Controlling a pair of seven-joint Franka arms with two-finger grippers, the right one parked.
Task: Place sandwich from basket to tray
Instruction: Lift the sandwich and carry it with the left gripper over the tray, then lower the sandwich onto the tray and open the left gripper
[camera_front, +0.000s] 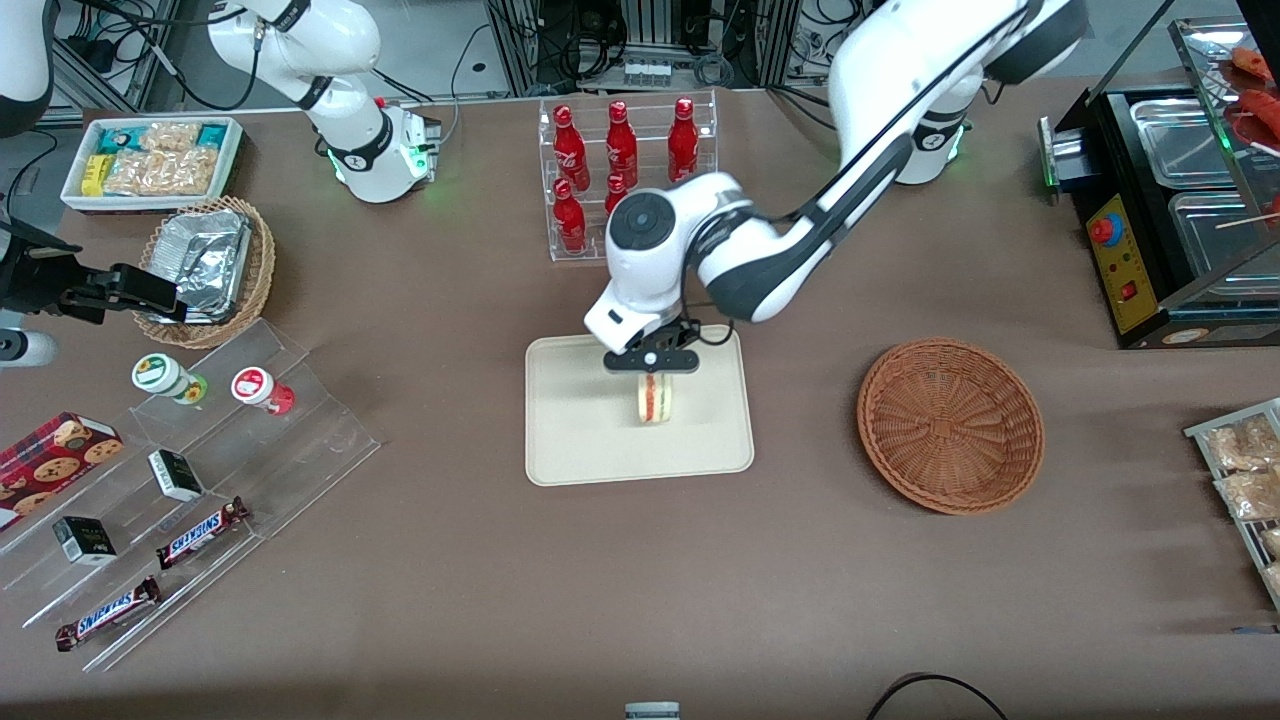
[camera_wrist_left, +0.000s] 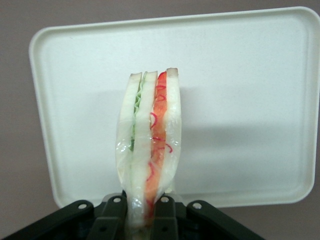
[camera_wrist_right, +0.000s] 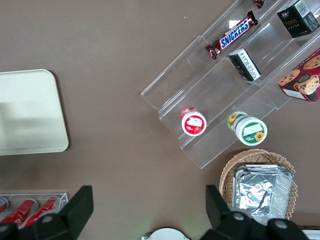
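Note:
My left gripper (camera_front: 653, 374) hangs over the cream tray (camera_front: 580, 440) and is shut on the sandwich (camera_front: 655, 400). The sandwich is a plastic-wrapped wedge with pale bread, green and red-orange layers; it points down at the tray's middle. In the left wrist view the sandwich (camera_wrist_left: 149, 145) is pinched between the black fingers (camera_wrist_left: 111, 216) with the tray (camera_wrist_left: 250, 100) under it. Whether its tip touches the tray I cannot tell. The reddish-brown basket (camera_front: 950, 425) stands empty beside the tray, toward the working arm's end.
A clear rack of red bottles (camera_front: 620, 160) stands farther from the front camera than the tray. A stepped acrylic shelf (camera_front: 180, 490) with snacks and a lighter foil-filled basket (camera_front: 205, 270) lie toward the parked arm's end. A black food warmer (camera_front: 1170, 210) sits at the working arm's end.

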